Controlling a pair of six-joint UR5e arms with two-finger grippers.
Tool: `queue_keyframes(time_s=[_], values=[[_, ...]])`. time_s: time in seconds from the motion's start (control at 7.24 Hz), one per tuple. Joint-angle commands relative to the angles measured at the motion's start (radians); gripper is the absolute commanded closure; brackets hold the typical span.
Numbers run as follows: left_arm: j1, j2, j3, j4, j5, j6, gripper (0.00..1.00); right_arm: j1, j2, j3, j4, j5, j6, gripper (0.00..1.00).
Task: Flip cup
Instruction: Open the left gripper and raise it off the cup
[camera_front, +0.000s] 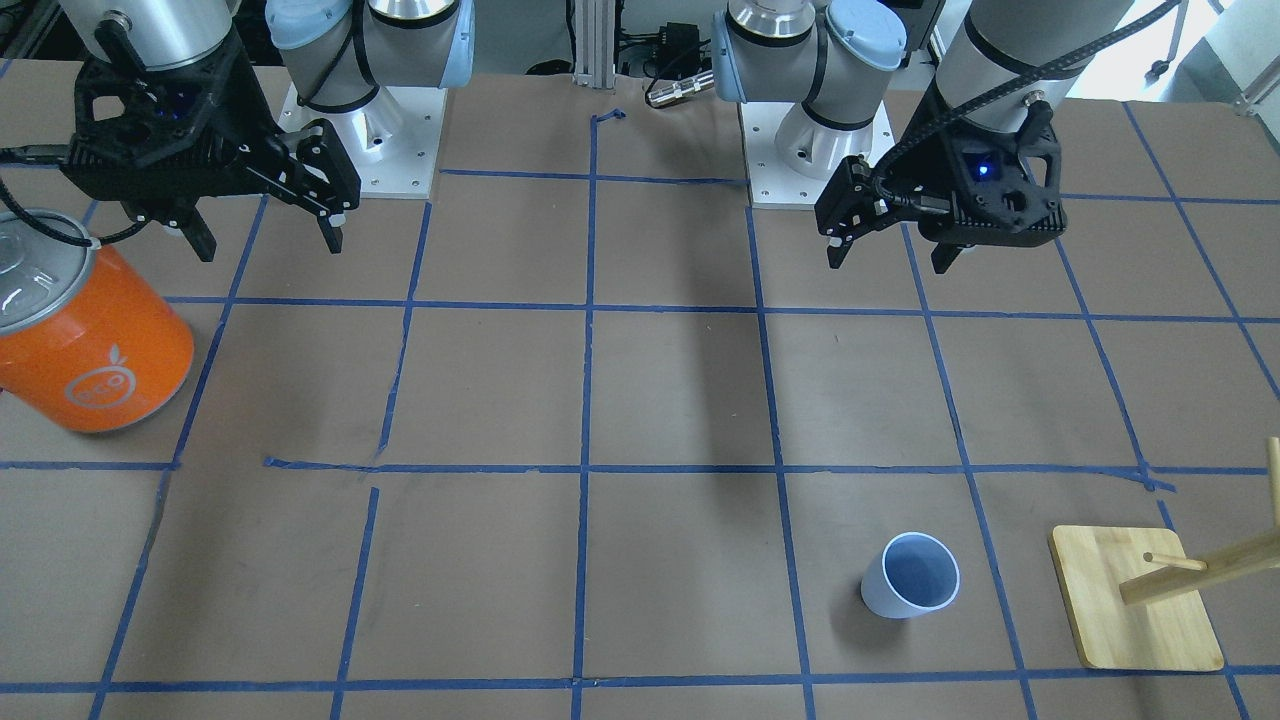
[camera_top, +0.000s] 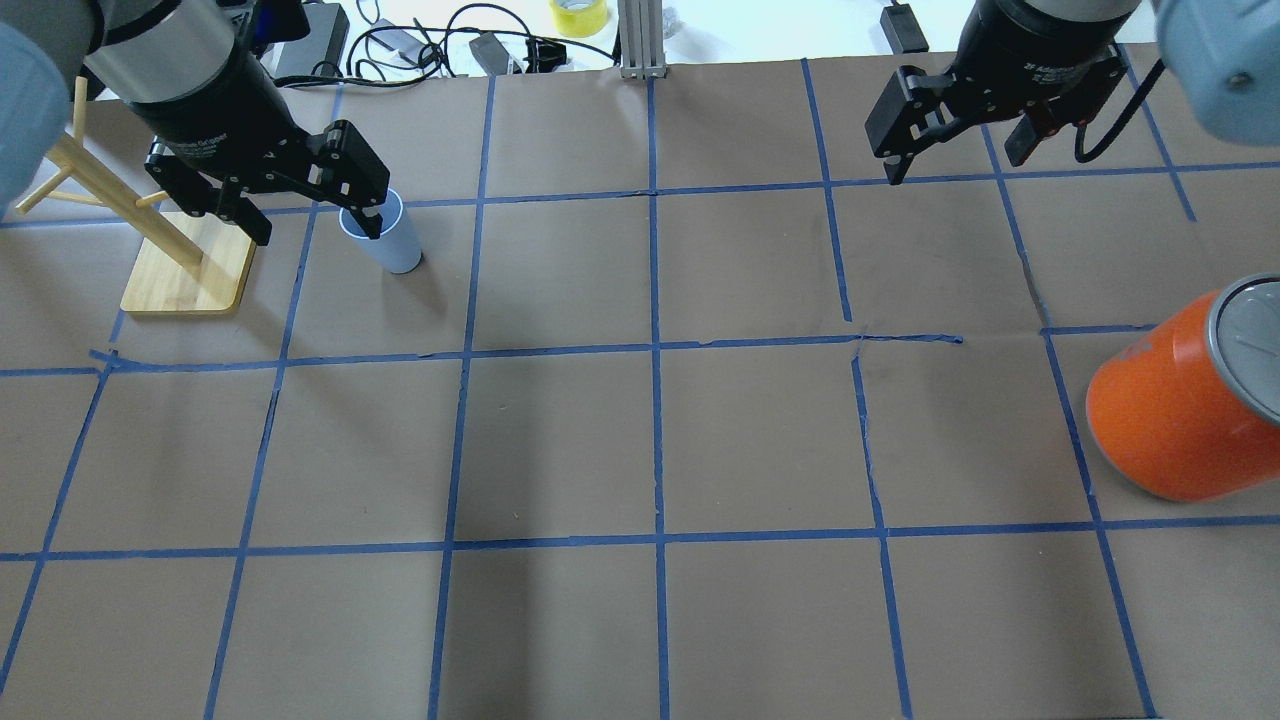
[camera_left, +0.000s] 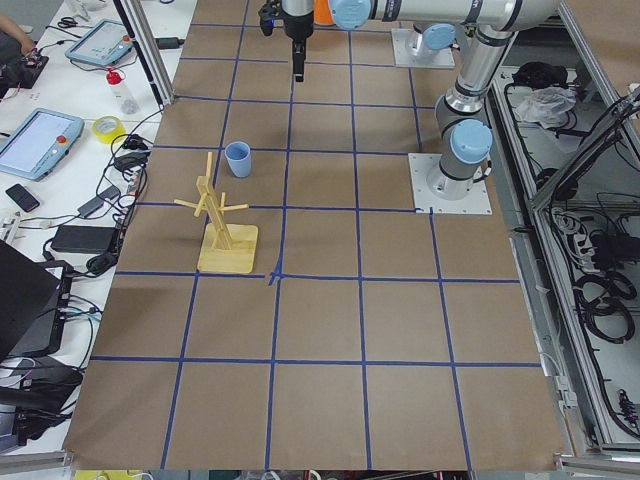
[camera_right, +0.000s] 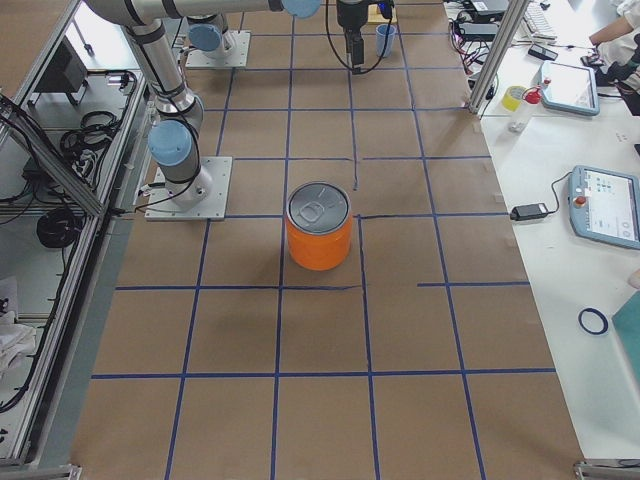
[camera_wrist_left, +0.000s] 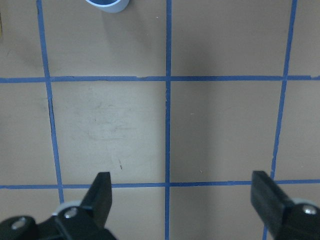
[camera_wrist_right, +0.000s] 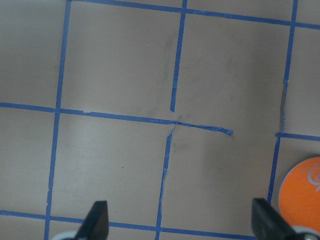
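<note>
Standing cup (camera_front: 910, 578): upright, mouth up, on table (camera_front: 680, 400), near wooden rack (camera_front: 1130, 600), not touching it
left gripper (camera_front: 890, 265): raised over table, jaws spread wide, empty, well apart from cup
right gripper (camera_front: 270, 248): raised, jaws spread wide, empty
orange can (camera_front: 95, 340): upright, below right gripper's side, far end from cup

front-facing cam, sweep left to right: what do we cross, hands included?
orange can → right hand → cup → wooden rack. Left hand left out: in this picture it shares the cup's column, so its place in the order is unclear.
</note>
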Motion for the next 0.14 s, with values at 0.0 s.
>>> queue_keyframes(time_s=[0.0], values=[[0.001, 0.001, -0.001, 0.000, 0.001, 0.002, 0.00, 0.000, 0.000, 0.000, 0.001, 0.000, 0.000, 0.00]])
